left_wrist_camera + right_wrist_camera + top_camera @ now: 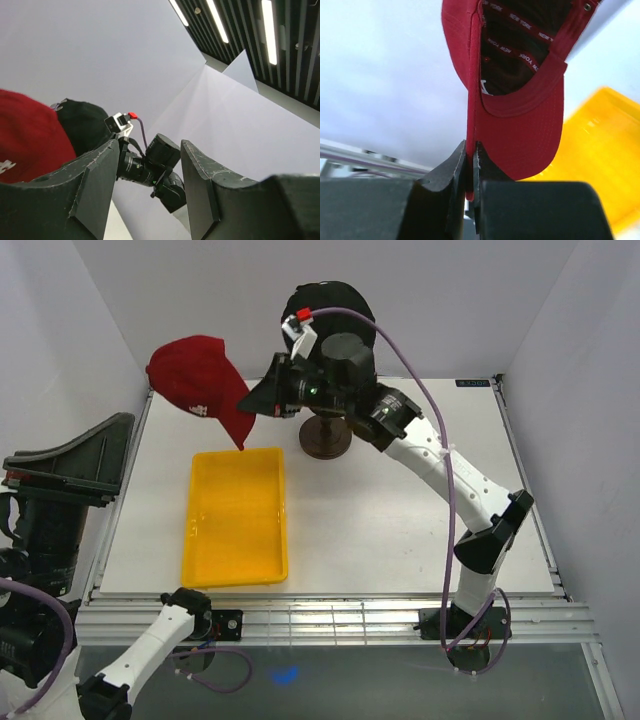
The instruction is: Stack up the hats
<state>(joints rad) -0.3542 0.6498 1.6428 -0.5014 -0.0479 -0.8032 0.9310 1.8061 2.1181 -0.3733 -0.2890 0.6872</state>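
Pinching dark red cap (195,380) by brim, right tool (471,155) clamped, crown pointing up-left, left tool (150,150) spread apart

Yellow tray (235,520) on white table (400,530); dark round stand (325,438) beyond, rightward.

A robotics lab test cell, we judge.
We see white panel walls (60,320) boxing a white tabletop (400,530), slotted metal rails (350,615), and ceiling strip lights (267,30).
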